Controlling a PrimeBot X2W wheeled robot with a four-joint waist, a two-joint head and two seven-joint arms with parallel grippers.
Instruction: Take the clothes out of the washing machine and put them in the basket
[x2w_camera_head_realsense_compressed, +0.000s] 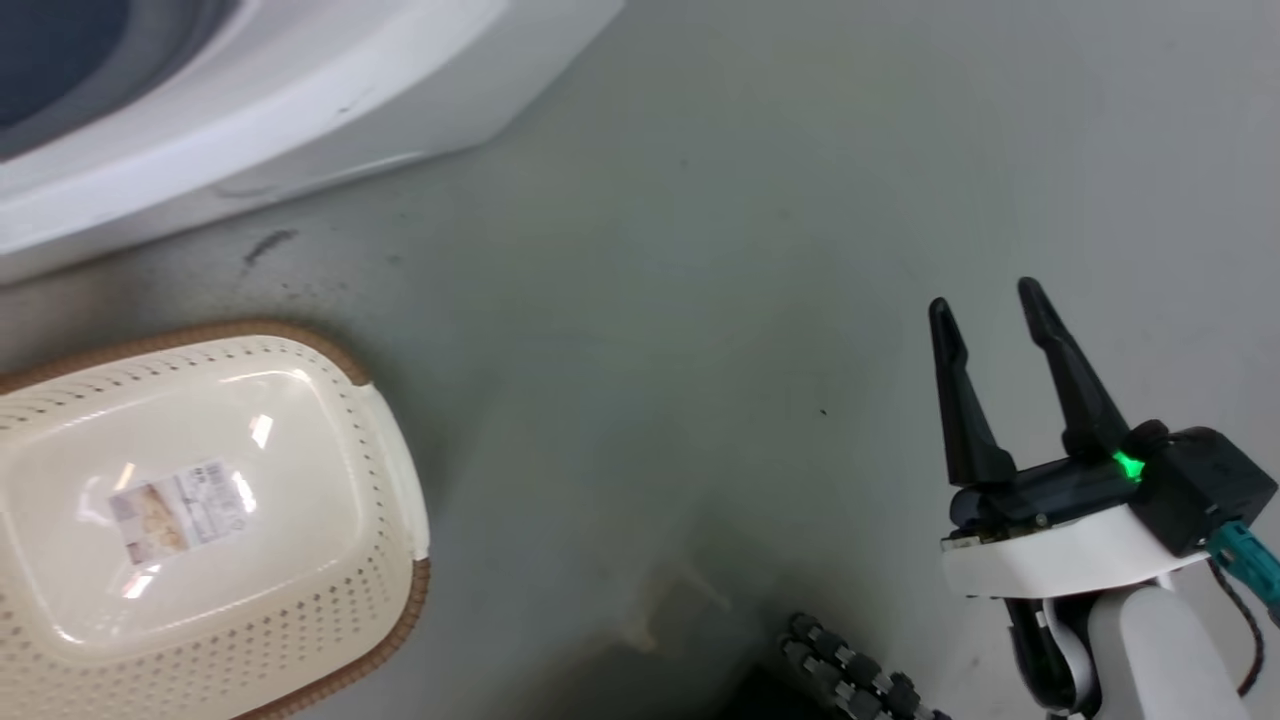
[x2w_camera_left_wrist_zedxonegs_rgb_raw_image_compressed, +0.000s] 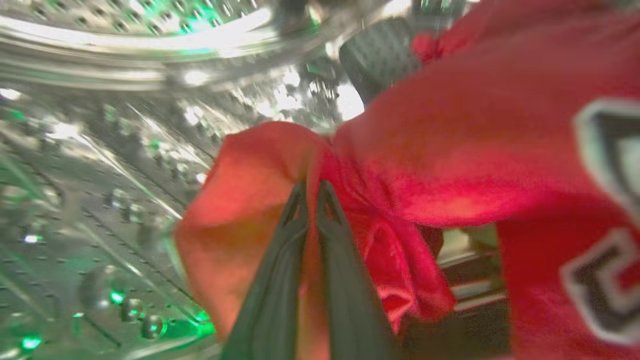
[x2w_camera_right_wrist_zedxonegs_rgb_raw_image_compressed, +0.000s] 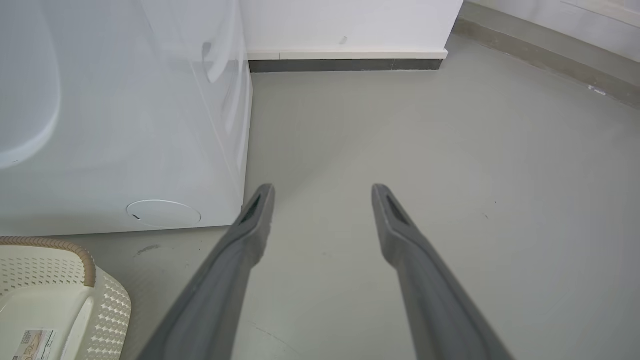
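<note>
In the left wrist view my left gripper (x2w_camera_left_wrist_zedxonegs_rgb_raw_image_compressed: 312, 192) is inside the washing machine's perforated steel drum (x2w_camera_left_wrist_zedxonegs_rgb_raw_image_compressed: 100, 165), shut on a fold of plain red cloth (x2w_camera_left_wrist_zedxonegs_rgb_raw_image_compressed: 240, 200). To its right lies the red jersey (x2w_camera_left_wrist_zedxonegs_rgb_raw_image_compressed: 475, 145) with white-and-black lettering. The white washing machine (x2w_camera_head_realsense_compressed: 250, 100) fills the head view's upper left, and its front panel (x2w_camera_right_wrist_zedxonegs_rgb_raw_image_compressed: 125, 125) shows in the right wrist view. On the floor below the washer stands the cream basket (x2w_camera_head_realsense_compressed: 200, 520) with a brown rim, holding only a sticker. My right gripper (x2w_camera_head_realsense_compressed: 990, 310) hangs open over the floor at the lower right, with its fingertips (x2w_camera_right_wrist_zedxonegs_rgb_raw_image_compressed: 322, 192) spread apart.
Grey floor (x2w_camera_head_realsense_compressed: 700, 300) stretches between the basket and my right gripper. A white wall with a dark skirting (x2w_camera_right_wrist_zedxonegs_rgb_raw_image_compressed: 345, 65) stands beyond the washer. A black ribbed cable (x2w_camera_head_realsense_compressed: 850, 670) lies at the bottom edge of the head view.
</note>
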